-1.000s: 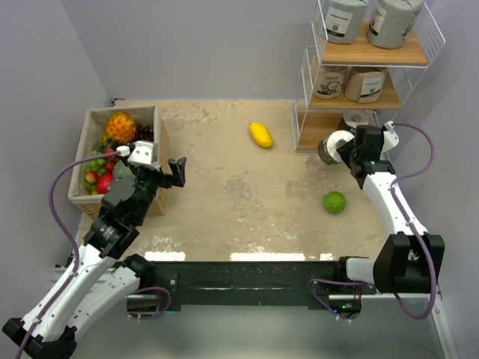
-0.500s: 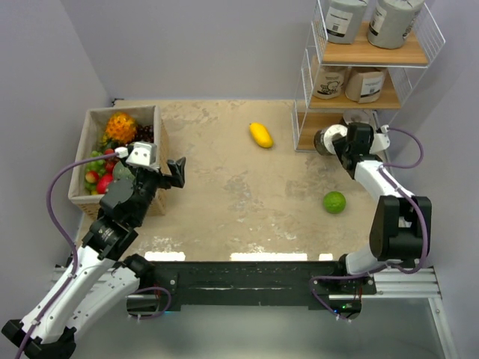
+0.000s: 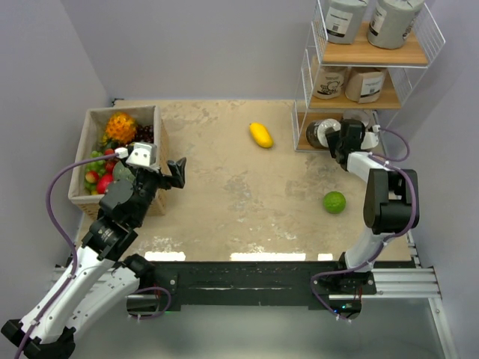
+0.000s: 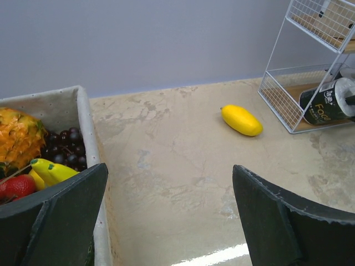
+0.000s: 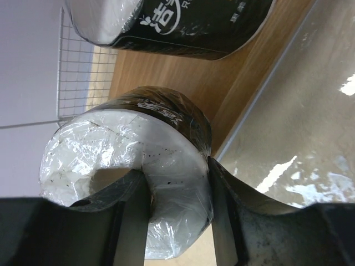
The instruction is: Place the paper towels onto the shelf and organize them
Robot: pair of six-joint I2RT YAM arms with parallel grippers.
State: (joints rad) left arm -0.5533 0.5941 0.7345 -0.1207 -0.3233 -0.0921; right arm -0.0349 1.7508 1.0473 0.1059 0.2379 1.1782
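The shelf point(image 3: 374, 54) stands at the back right, with two grey paper towel rolls point(image 3: 346, 19) on its top board and two tan rolls point(image 3: 329, 81) on the middle one. My right gripper point(image 3: 334, 139) is shut on a black roll point(image 3: 325, 133) at the front opening of the bottom tier. In the right wrist view one finger sits in the core hole of that roll point(image 5: 127, 144) and the other against its outside, the gripper point(image 5: 177, 221) holding it over the bottom board point(image 5: 183, 83). A second black roll point(image 5: 183, 27) lies behind. My left gripper point(image 3: 177, 171) is open and empty.
A grey box of fruit point(image 3: 90, 120) stands at the left beside my left arm. A yellow mango point(image 3: 260, 134) lies left of the shelf and a green lime point(image 3: 334, 202) lies in front of it. In the left wrist view, the mango point(image 4: 241, 120) and shelf frame point(image 4: 280, 102) show.
My right gripper has carried the black roll down and to the left, from in front of the shelf into the opening of its bottom tier. The left arm has not moved.
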